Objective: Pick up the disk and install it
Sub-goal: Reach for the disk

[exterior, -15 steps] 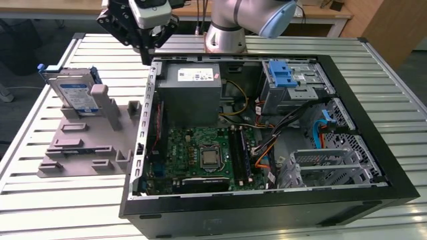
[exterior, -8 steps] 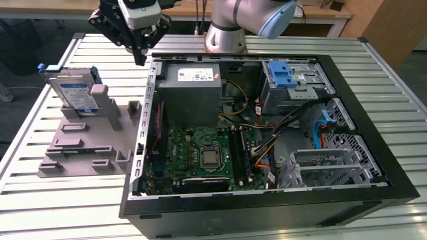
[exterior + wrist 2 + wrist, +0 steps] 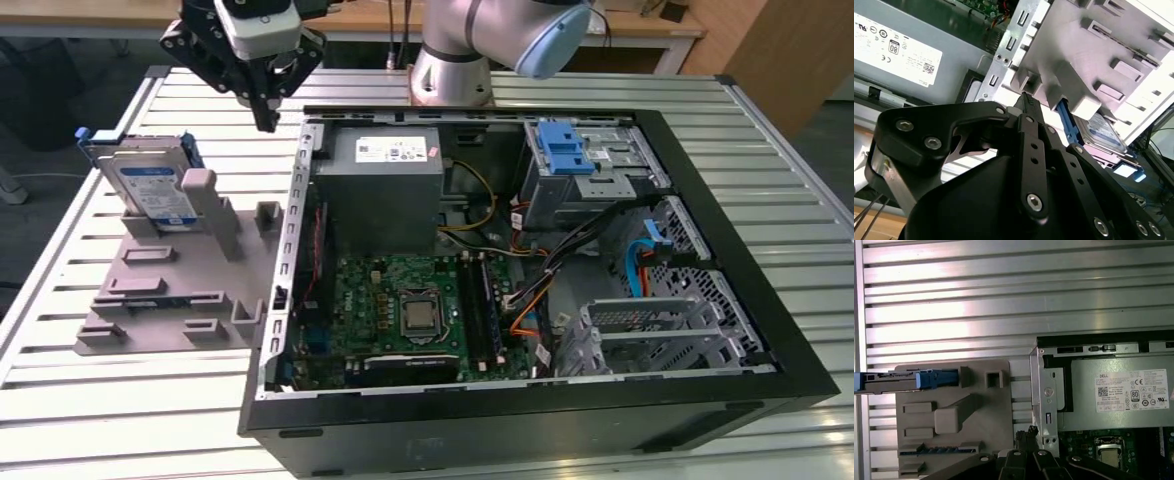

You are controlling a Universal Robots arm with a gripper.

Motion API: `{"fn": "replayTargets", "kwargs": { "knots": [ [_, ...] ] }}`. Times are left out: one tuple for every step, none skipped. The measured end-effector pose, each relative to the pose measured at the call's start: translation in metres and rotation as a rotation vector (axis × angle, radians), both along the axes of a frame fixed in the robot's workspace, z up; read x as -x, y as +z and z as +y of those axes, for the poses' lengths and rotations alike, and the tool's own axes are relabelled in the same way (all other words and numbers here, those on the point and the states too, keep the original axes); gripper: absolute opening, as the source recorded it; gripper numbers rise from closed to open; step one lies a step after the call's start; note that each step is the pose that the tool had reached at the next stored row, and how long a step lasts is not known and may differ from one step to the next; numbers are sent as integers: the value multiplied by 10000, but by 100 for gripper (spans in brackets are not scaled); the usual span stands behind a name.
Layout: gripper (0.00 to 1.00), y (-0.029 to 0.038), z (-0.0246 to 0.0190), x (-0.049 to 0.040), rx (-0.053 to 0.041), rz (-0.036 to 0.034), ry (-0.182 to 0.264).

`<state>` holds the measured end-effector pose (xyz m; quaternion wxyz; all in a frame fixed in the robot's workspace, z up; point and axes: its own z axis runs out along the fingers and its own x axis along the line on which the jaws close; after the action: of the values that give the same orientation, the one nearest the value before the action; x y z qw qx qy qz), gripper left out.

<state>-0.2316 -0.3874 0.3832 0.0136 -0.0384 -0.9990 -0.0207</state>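
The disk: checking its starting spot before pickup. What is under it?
A grey holder on the slatted table carries the disk upright; its lower edge is hidden by the holder.

Gripper (image 3: 267, 122), fingers pressed together and empty, hangs above the worktop (image 3: 134, 420) near the edge that carries the arm's base, between the disk (image 3: 147, 185) and the open computer case (image 3: 534, 420). The disk stands upright in a grey holder (image 3: 160, 300) by the edge at the exterior view's left.
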Motion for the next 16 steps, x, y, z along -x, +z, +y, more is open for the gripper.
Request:
{"fn": "replayTargets", "kwargs": {
  "knots": [
    [11,-1,1,19,-1,-1,-1],
    [11,-2,1,41,-1,-1,-1],
    [11,-3,2,63,0,-1,-1],
    [11,-4,4,85,0,0,-1],
    [11,-5,6,105,0,-1,-1],
    [11,-5,11,123,-1,-1,-1],
    [11,-5,19,136,0,0,0],
    [11,-6,27,149,0,-1,0],
    [11,-5,33,163,0,0,0],
    [11,-5,37,178,0,-1,-1],
    [11,-6,40,193,0,-1,-1],
    [11,-5,42,206,0,-1,-1],
    [11,-6,43,218,-1,-1,-1],
    [11,-5,45,232,0,0,-1],
    [11,-5,47,251,1,0,-1],
    [11,-5,49,268,0,-1,-1]
  ]
}}
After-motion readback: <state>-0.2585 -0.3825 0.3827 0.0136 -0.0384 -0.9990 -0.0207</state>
